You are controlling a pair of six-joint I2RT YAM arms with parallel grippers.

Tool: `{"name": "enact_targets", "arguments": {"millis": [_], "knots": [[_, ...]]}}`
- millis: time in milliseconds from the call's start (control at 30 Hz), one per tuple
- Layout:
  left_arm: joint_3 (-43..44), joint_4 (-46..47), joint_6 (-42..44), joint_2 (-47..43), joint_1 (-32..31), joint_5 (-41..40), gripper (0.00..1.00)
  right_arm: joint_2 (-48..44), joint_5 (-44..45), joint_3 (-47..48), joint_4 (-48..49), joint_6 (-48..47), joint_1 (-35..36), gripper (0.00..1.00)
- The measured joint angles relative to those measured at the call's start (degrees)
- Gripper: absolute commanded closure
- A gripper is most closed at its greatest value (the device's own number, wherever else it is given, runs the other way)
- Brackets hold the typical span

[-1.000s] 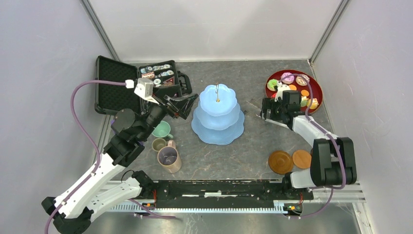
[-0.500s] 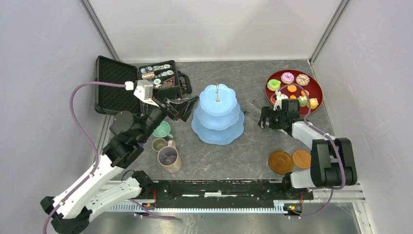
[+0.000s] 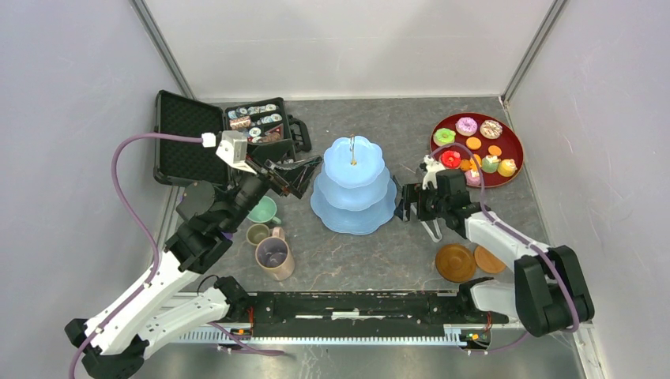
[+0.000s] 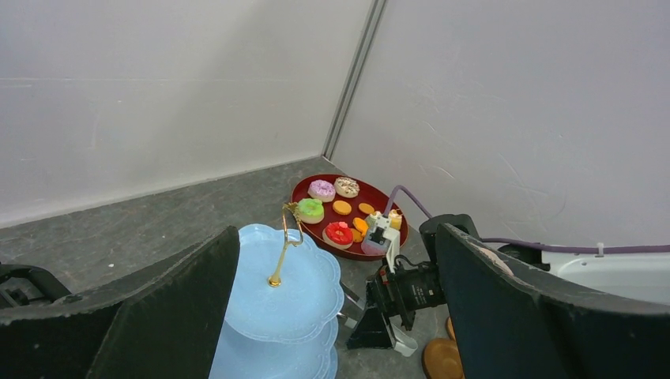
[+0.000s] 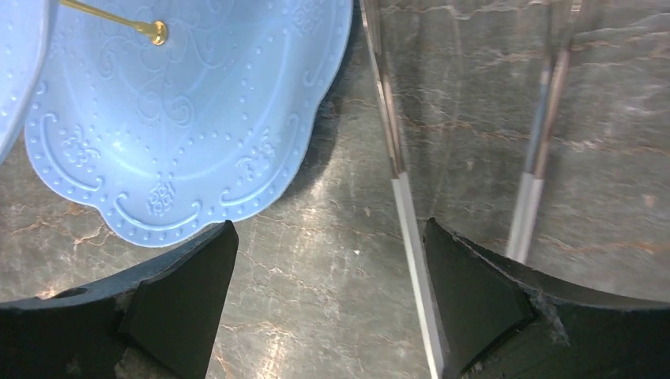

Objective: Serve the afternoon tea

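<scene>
the pale-blue three-tier cake stand (image 3: 352, 183) stands upright at the middle of the bench (image 3: 379, 118), with a gold loop handle on its top tier. the sweets lie well apart from it on the round dark-red tray (image 3: 515, 148) at the far right: donuts (image 3: 466, 125), orange biscuits (image 3: 473, 143) and small cakes (image 3: 506, 166).

only the top view takes in the drinkware left of the stand. the green cup (image 3: 261, 210) is farthest back, with the small olive cup (image 3: 257, 234) just in front of it. the tan mug (image 3: 273, 257) is nearest the arm bases. the same view shows two brown coasters (image 3: 456, 262) side by side at the near right, and the open black case (image 3: 225, 134) of small tins at the far left.

the right gripper (image 3: 401, 204) sits low just beside the stand's right edge. its wrist view shows the fingers apart over the grey bench, with the scalloped bottom tier at upper left. that close view also shows the silver tongs (image 5: 403, 197) running along the inner edge of the right-hand finger. whether they touch it cannot be told.

the left gripper (image 3: 310, 175) hangs just left of the stand, above the cups, with its fingers wide apart. its wrist view looks across the stand's top tier. it shows the right arm side-on and the tray beyond it.
</scene>
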Motion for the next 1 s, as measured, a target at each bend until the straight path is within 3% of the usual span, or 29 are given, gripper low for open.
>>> {"name": "enact_targets", "arguments": {"millis": [300,433,867,1000], "knots": [[0.0,0.0,0.0,0.1,-0.6,0.2,0.00,-8.3,10.4,0.0,-6.7,-4.1,0.3,0.02],[0.0,0.0,0.0,0.5,-0.6,0.2,0.00,-9.0,13.9,-1.2,-4.7,-6.9,0.3,0.02],[0.0,0.0,0.0,0.5,-0.9,0.4,0.00,-1.6,16.3,-4.1,5.0,-14.3,2.5,0.02],[-0.1,0.0,0.0,0.7,-1.6,0.4,0.00,0.6,18.6,-4.1,6.1,-12.4,3.7,0.11]]}}
